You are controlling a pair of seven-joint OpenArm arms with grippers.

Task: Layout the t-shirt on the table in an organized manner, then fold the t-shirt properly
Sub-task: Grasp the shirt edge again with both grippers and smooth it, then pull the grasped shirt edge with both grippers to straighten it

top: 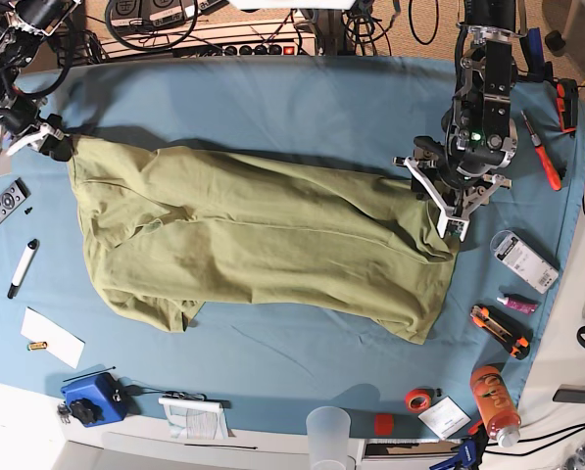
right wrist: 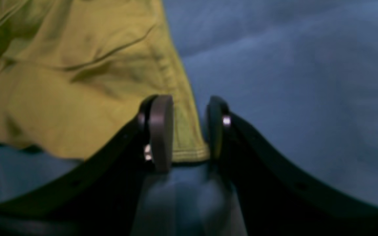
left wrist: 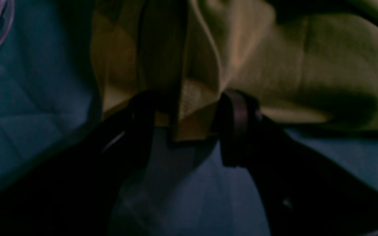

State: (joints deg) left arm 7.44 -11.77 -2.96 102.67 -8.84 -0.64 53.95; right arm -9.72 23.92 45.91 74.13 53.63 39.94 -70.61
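on the table (top: 272,98) | t-shirt (top: 263,235) spread flat | left jaws and right jaws each part open around its fabric

No text, label, brand, number or sign can be read in any of the three views. In the base view, the small clear packet (top: 525,260) at the right side of the table (top: 302,98) carries a dark printed label, too small to make out. The white card (top: 444,417) beside the roll of red tape (top: 418,399) at the near right shows faint marks that stay illegible. The remote control (top: 2,208) at the far left has buttons with no legible markings. Both wrist views are too dark and blurred to show any lettering.
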